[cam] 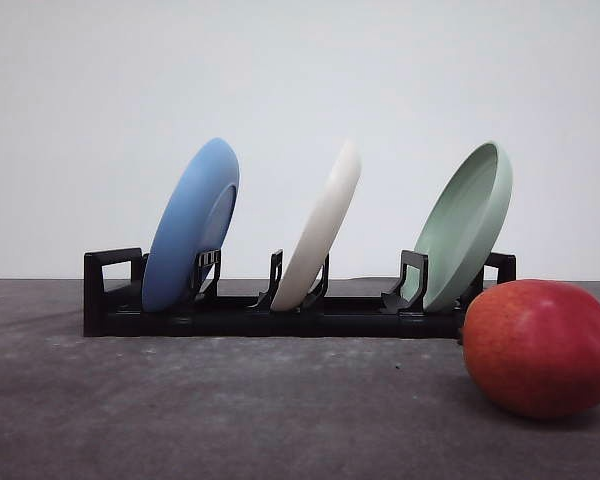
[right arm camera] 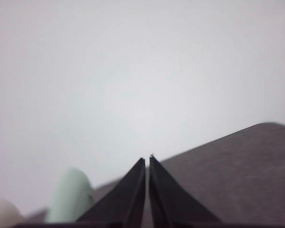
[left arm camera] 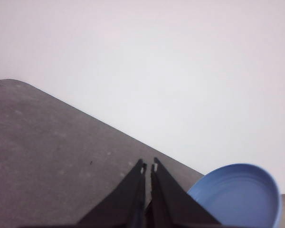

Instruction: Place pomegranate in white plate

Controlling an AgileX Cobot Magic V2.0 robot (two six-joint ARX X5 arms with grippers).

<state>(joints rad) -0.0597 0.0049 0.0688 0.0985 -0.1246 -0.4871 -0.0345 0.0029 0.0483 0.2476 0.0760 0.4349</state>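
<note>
Front view gives me the pomegranate [cam: 540,347] lying on the table [cam: 230,410] at the right edge, close to camera: smooth, rounded oval, red w/ orange-yellow tinge on its left flank and a small pale spot at its right end. Table surface is matte dark grey, faintly speckled. Behind the fruit runs a low black rack [cam: 280,315] w/ three plates standing on edge, all tilted to the right: blue plate [cam: 192,225] at left, white plate [cam: 322,228] in the middle slot, pale green plate [cam: 468,222] at right. White plate is matte cream, thin in profile. Fruit sits in front of the rack's right end, overlapping its corner from this angle; can't tell if they touch. It's apart from the white plate, w/ the green one between. Left wrist view: left gripper [left arm camera: 148,167] has black tapered fingers, tips nearly together w/ a thin slit, holding nothing; blue plate's shallow round face beside it. Right wrist view: right gripper [right arm camera: 147,160] same, jaws closed to a sliver, nothing in them; blurred green and cream plate edges are beside it.
</note>
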